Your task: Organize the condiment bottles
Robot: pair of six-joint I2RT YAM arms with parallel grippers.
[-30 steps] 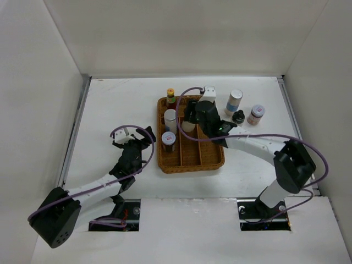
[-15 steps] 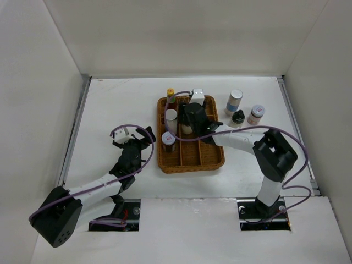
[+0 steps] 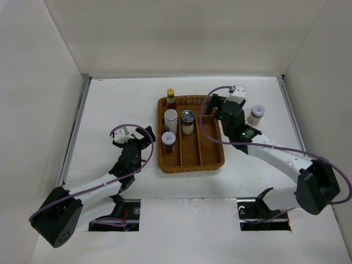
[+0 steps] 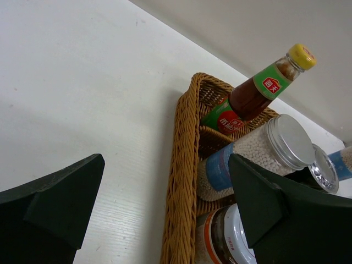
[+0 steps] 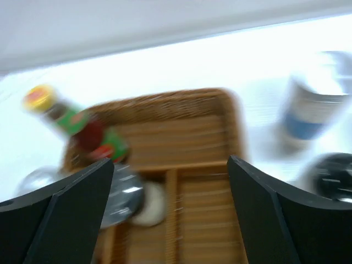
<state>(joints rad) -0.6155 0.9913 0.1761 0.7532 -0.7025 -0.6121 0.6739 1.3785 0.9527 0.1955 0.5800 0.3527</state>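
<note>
In the tray you have four bottles: the sauce bottle, white tube, dark jar and chrome shaker. Three are left on the table beside it: the blue tube, black shaker and white-lid jar. Your left claw and right claw are both spread apart, holding nothing.

Right gripper released chrome-topped shaker in tray, withdrew rightward.
</note>
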